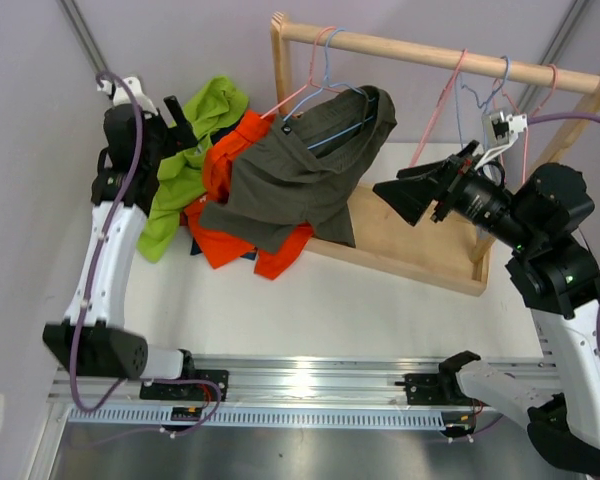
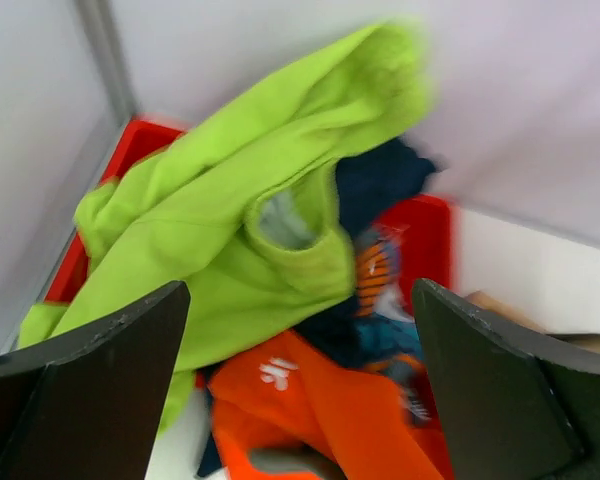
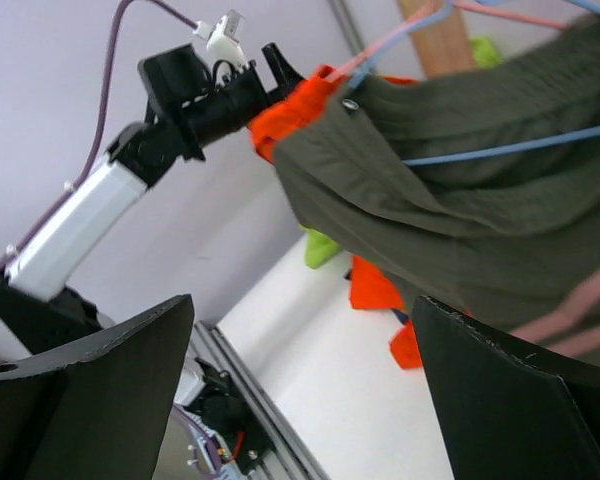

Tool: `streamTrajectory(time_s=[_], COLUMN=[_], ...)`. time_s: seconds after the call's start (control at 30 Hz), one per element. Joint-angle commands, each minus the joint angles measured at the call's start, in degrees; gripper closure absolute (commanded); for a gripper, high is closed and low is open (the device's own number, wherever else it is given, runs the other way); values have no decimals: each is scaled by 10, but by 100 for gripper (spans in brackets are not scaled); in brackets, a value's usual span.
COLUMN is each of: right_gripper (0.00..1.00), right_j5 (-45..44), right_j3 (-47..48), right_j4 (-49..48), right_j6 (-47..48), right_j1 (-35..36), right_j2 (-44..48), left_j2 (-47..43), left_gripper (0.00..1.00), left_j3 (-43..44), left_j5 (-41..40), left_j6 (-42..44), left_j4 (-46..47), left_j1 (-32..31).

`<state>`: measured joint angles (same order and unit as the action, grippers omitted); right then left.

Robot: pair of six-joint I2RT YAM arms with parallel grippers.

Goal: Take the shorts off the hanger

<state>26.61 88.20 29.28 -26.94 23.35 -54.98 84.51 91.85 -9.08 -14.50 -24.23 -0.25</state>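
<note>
Largely buried: navy shorts (image 2: 380, 185).

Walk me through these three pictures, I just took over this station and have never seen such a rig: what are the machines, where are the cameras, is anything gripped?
Two robot arms are bolted at the near edge of a white table: the left arm and the right arm. The wide picture is from a fixed camera above and behind them. The other two come from a camera on each wrist; the dark slabs at the bottom corners are that gripper's own fingers. A wooden rack stands on the table, with grey shorts hanging from wire hangers. Lime green shorts, orange shorts and navy shorts are heaped at the left. Whether the orange pair is still hooked, I cannot tell. The left gripper and right gripper are both open, holding nothing.
</note>
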Motion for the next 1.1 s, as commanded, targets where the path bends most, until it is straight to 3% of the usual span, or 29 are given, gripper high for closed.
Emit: streamTrajectory(time_s=[0.0, 0.13, 0.33, 0.47, 0.63, 0.73, 1.07], right_gripper=[2, 2, 7, 19, 37, 42, 44], right_j5=[1, -11, -78, -134, -176, -193, -220], right_j3=[59, 82, 153, 230, 304, 308, 339], right_j4=[-20, -73, -92, -96, -113, -137, -184], right_j6=[-14, -24, 3, 25, 26, 25, 13], right_j1=[26, 47, 97, 110, 114, 117, 137], right_j2=[-31, -62, -183, -274, -369, -392, -459], left_j2=[-97, -211, -319, -363, -385, -387, -397], left_gripper=[1, 1, 1, 1, 1, 1, 1], left_j3=[-73, -183, -333, -398, -426, -425, -429], left_j5=[28, 57, 86, 86, 81, 84, 85], left_j6=[8, 13, 28, 25, 26, 25, 24], left_j4=[15, 1, 10, 18, 30, 25, 26], left_j1=[-25, -30, -40, -41, -41, -41, -55])
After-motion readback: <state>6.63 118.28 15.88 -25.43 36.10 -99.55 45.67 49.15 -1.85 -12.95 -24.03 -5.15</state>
